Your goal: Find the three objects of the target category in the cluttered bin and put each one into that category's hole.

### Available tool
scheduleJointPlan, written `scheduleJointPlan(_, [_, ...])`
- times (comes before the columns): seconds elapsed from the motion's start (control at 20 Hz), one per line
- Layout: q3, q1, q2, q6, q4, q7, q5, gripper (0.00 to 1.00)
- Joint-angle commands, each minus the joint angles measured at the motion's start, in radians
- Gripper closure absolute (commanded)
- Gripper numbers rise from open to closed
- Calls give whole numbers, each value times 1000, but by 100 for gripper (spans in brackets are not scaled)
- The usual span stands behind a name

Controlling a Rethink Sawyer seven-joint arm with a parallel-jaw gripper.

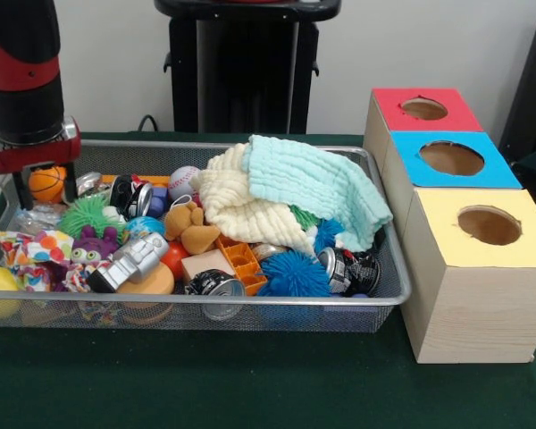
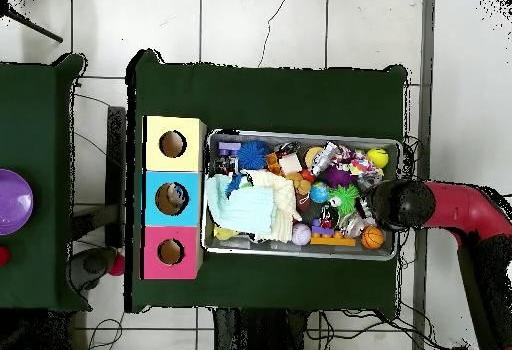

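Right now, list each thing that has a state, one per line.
bin: full, cluttered
pale blue cloth: crumpled on top of the cream cloth
red box, blue box, yellow box: holes open
arm: over the bin's end

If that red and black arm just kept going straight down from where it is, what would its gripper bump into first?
Probably the clutter at that end of the bin: the gripper points down beside the small orange ball, above a crinkly see-through plastic bag. The bag looks likeliest, though depth is unclear.
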Motion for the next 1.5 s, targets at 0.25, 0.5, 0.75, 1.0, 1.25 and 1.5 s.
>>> scheduleJointPlan(0.25, [29,-24,68,120,-101,-327,-20,0])
scheduleJointPlan(0.5, [47,-33,102,136,-143,-408,-31,0])
scheduleJointPlan(0.75, [43,-31,97,134,-139,-408,-33,0])
scheduleJointPlan(1.0, [28,-14,114,112,-149,-408,-57,0])
scheduleJointPlan(1.25, [1,1,137,105,-127,-371,-53,0])
scheduleJointPlan(1.5, [-13,6,139,112,-106,-333,-39,0])
